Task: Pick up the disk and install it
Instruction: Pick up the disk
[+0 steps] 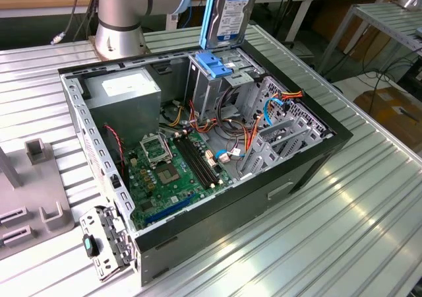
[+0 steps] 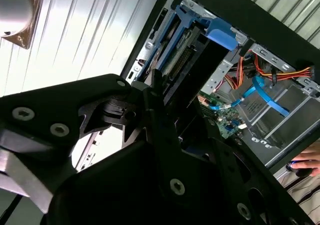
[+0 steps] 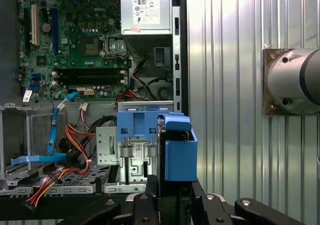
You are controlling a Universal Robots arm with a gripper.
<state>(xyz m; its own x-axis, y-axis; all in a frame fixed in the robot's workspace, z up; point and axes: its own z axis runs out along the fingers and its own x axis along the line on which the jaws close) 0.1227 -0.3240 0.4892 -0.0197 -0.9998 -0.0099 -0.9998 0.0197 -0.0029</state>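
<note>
The disk (image 1: 229, 14) stands upright on edge just above the drive cage (image 1: 210, 89) of the open computer case (image 1: 297, 171), over the blue latch piece (image 1: 214, 65). Its white label (image 1: 232, 20) has a blue top band and barcodes; the print cannot be read. In the first wrist view the gripper (image 3: 172, 200) is clamped on the disk, which extends edge-on from between its fingers. The power supply (image 1: 122, 96) bears a white sticker.

On flat silver-metal disk (image 1: 226, 12), white label (image 1: 235, 18) with blue top band and barcodes, print not legible, on grey metal box (image 1: 132, 102), white printed sticker (image 1: 122, 84), small marks, none readable
</note>
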